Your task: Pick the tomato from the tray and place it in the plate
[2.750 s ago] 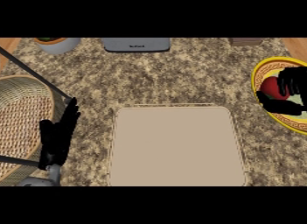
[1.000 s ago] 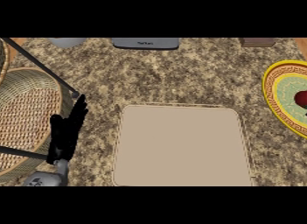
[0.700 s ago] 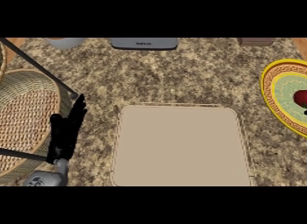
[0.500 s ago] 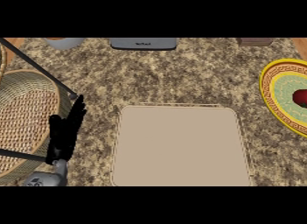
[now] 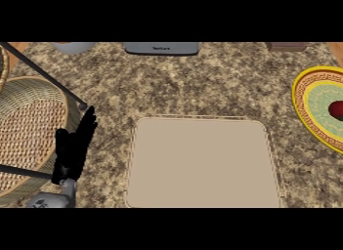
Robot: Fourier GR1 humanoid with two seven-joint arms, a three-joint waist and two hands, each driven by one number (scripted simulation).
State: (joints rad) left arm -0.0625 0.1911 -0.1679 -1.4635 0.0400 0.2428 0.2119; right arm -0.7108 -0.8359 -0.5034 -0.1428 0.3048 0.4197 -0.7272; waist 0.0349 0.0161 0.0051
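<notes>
Tomato [image 5: 342, 111] apparently on plate [image 5: 312, 119]

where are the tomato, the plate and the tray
tomato [image 5: 342, 110], head view, on the middle of its red skin.
plate [image 5: 301, 97], head view, on its yellow rim at the left side.
tray [image 5: 203, 163], head view, on its bare beige floor.

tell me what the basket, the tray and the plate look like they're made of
Basket: woven wicker, going by its ribbed strands. Tray: smooth matte beige, perhaps plastic. Plate: likely glazed ceramic, with yellow rim and painted bands.
</notes>
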